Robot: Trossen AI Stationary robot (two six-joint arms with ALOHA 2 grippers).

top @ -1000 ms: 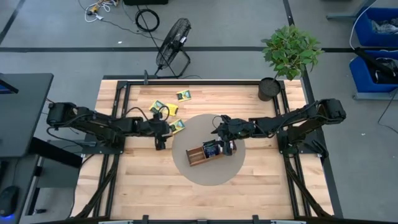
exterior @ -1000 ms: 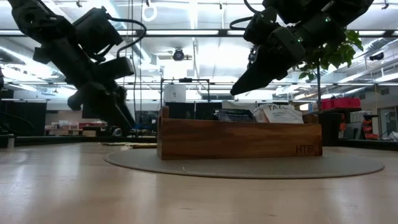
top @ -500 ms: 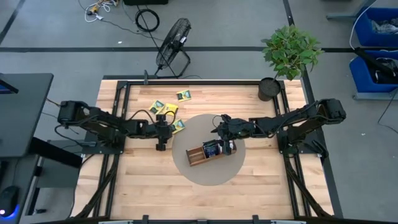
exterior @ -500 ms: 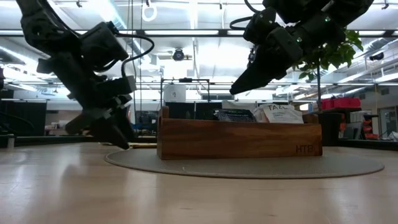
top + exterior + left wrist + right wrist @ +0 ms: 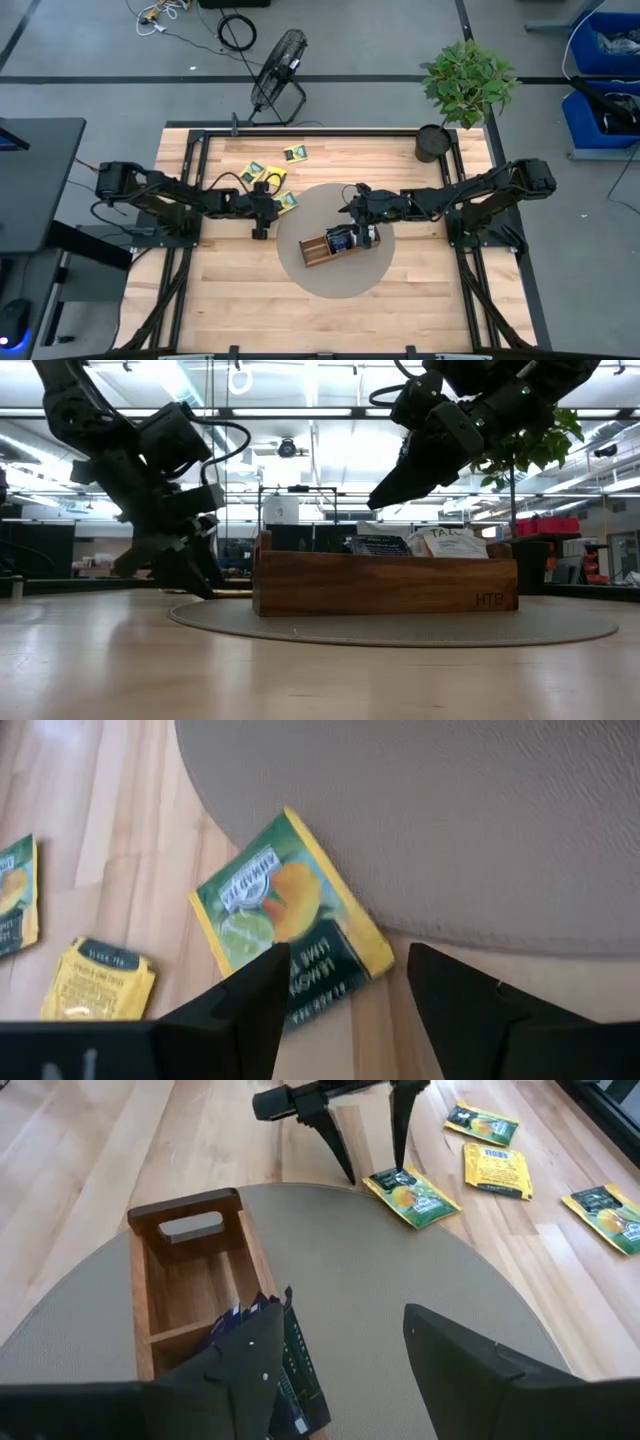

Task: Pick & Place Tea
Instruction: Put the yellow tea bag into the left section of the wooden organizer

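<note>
I am looking at the left end effector (image 5: 260,230) hanging low over the tabletop (image 5: 230,300), just off the left edge of the round grey mat (image 5: 330,285). Its fingers (image 5: 240,1010) are standing apart with nothing between them. A yellow-and-green tea sachet (image 5: 290,920) is lying just ahead of those fingertips, flat, with one corner overlapping the mat's rim; from above it is sitting (image 5: 286,203) just beyond the end effector, toward the far edge of the tabletop. I cannot tell whether the fingertips are touching the wood.

More yellow-and-green sachets (image 5: 262,172) are lying scattered farther on toward the far left corner, one of them (image 5: 295,153) set apart nearer the far edge.

The right end effector (image 5: 350,208) is hovering above the mat, over the right end of the wooden tray (image 5: 318,252), its fingers (image 5: 470,1370) spread wide and empty. In the tray, dark sachets (image 5: 290,1370) are standing on edge in the near compartments, partly blocked by the right fingers, and the last compartment (image 5: 190,1285) is showing bare wood. From table height the tray's wall (image 5: 385,585) is hiding most of its contents; only the tops of a few sachets (image 5: 445,542) are poking above it.
</note>
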